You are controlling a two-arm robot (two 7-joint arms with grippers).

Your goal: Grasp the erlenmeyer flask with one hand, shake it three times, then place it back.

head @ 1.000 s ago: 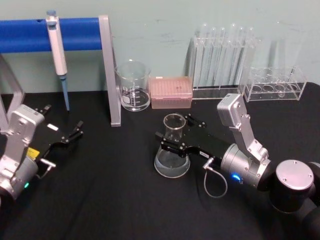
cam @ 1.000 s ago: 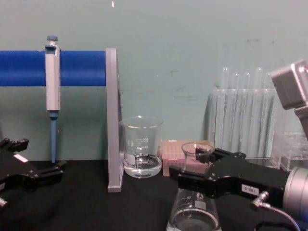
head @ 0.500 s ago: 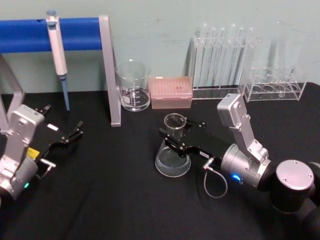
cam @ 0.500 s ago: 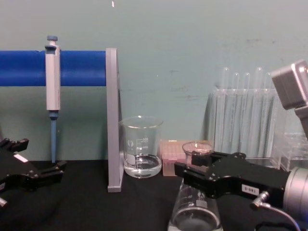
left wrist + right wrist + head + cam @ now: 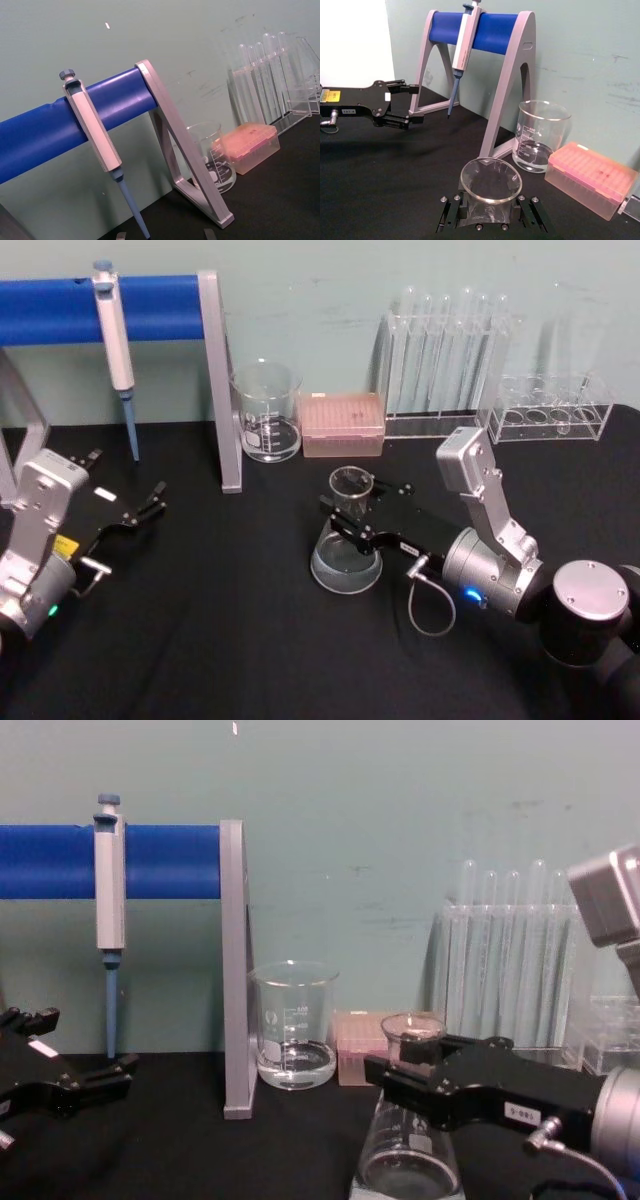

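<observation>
One erlenmeyer flask (image 5: 345, 562) upright at centre of black desk (image 5: 220, 640), in front of beaker (image 5: 267, 412) and pink tip box (image 5: 343, 425); base contact with desk not discernible. Neck clamped between fingers of right claw (image 5: 345, 517), reaching in from the right, rim clear above. Beyond: test tube rack (image 5: 440, 350), pipette (image 5: 113, 335) hung on blue stand (image 5: 150, 308). Left claw (image 5: 420, 104) parked far left, well apart, fingers spread wide, gripping nothing.
</observation>
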